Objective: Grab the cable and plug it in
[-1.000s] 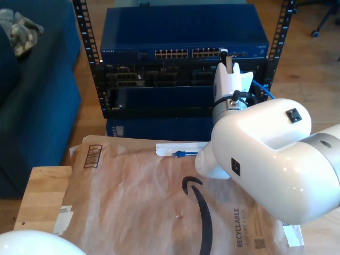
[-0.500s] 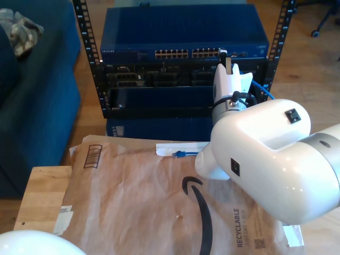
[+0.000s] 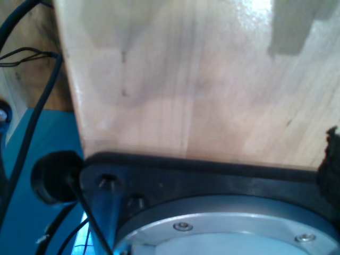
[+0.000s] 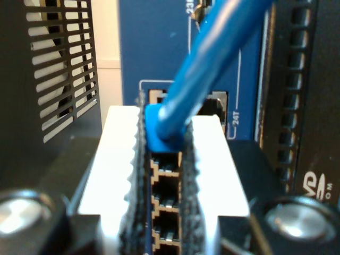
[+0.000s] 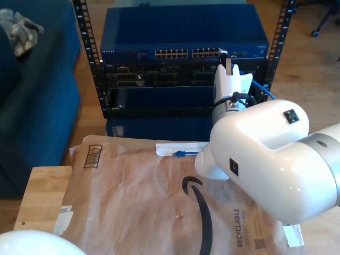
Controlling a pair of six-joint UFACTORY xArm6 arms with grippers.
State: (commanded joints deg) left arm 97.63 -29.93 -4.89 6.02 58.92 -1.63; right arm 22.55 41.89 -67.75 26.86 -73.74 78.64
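Observation:
The cable is thin and bright blue. Its blue plug sits between the white fingers of my second gripper, which is shut on it. The plug is right at a port of the blue network switch, beside the "24T" label. In the exterior view, my second gripper points at the far right end of the port row. The cable arcs behind it. The cable's other plug lies loose on the brown paper. The first wrist view looks down on the wooden table.
The switch sits in a black rack with darker units below it. A brown paper mailer covers the wooden table. A blue sofa stands at the exterior view's left. A white arm's dome shows at the exterior view's bottom left.

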